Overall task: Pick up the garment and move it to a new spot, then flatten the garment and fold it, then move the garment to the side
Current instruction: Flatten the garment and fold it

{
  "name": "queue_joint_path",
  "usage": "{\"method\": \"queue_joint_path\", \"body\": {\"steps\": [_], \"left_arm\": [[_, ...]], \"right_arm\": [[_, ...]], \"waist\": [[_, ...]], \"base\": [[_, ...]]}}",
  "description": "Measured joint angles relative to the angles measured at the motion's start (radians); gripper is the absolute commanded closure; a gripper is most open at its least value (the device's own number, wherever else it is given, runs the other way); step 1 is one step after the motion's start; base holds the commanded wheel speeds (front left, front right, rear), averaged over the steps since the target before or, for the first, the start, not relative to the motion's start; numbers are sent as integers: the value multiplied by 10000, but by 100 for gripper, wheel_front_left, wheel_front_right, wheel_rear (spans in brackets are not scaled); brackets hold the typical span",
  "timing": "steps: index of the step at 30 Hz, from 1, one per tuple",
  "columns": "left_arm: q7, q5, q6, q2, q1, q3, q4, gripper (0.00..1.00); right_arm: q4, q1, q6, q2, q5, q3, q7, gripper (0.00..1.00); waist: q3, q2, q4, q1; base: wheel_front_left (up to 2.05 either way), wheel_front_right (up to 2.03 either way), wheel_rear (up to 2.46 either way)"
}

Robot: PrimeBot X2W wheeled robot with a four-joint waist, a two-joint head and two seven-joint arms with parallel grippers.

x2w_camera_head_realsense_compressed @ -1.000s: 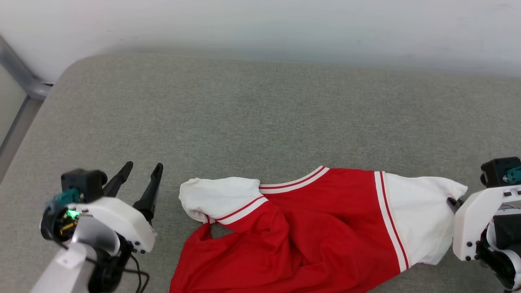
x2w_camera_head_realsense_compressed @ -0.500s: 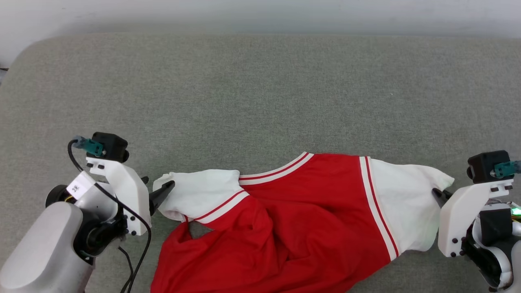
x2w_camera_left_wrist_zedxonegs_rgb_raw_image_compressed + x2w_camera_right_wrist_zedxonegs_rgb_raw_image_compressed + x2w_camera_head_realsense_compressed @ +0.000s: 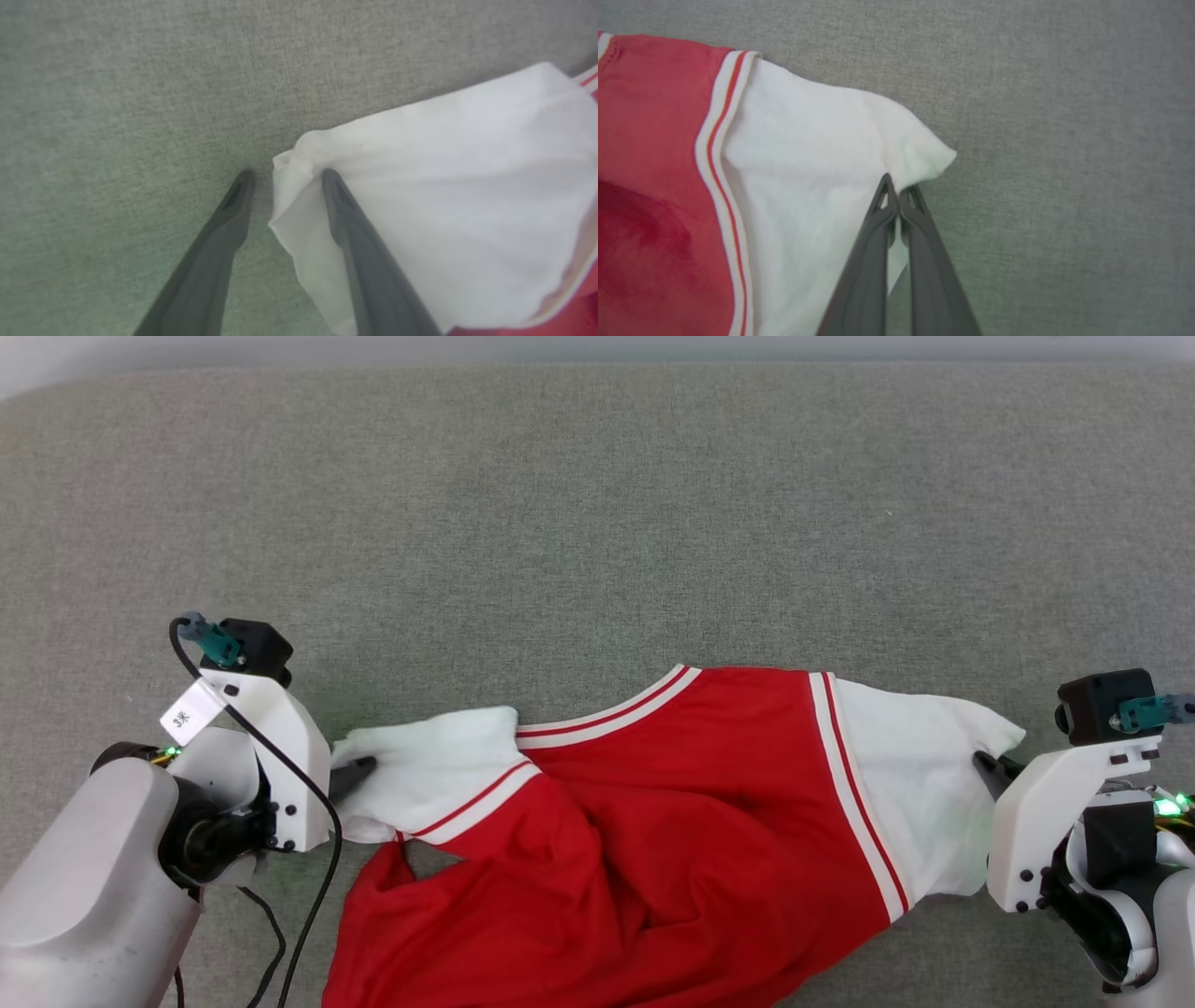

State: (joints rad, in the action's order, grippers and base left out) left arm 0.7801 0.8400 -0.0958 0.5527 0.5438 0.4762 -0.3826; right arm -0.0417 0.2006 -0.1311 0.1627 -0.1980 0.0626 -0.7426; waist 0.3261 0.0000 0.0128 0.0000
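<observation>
Head view: the red jersey T-shirt (image 3: 672,859) lies low in the picture on the grey upholstered surface (image 3: 597,523). Its collar trim faces the far side. The red body is bunched in folds and runs off the bottom of the picture. Its long axis goes sleeve to sleeve, from the robot's left to its right.

Right sleeve (image 3: 920,793): spread fairly flat. The right tool (image 3: 900,186) comes in from the outer side and is clamped on the cuff corner. Its fingers are pressed together, with a sliver of white cloth between them lower down.

Left sleeve (image 3: 444,186): crumpled, with the cuff rolled on itself. The left tool (image 3: 286,173) points along the shirt's axis toward it, fingers apart and straddling the cuff edge. One finger lies over the white cloth, the other over bare upholstery just beside it. We judge nothing is gripped there yet.

The relation we think matters is that the cuff edge sits between the left tool's fingers, so closing should take it. Both ends of the axis would then be held for a lift or an outward stretch. We cannot tell whether the outer finger is beside the cloth or under it.

Room: there is broad bare upholstery beyond the collar, reaching well toward the far edge. A little more lies outward of each tool. We cannot judge the near side.
</observation>
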Motion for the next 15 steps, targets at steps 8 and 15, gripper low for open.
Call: {"method": "queue_joint_path", "body": {"steps": [8,15], "left_arm": [[-1459,-539,-102,-86,105,56,-245,100],[-3634,-1701,-105,71,637,15,25,100]], "right_arm": [[132,151,0,-48,75,153,395,100],[541,549,-2,339,313,627,886,100]], "waist": [[-163,0,37,0],[-776,0,313,1]], "base": [[0,0,0],[0,0,0]]}}
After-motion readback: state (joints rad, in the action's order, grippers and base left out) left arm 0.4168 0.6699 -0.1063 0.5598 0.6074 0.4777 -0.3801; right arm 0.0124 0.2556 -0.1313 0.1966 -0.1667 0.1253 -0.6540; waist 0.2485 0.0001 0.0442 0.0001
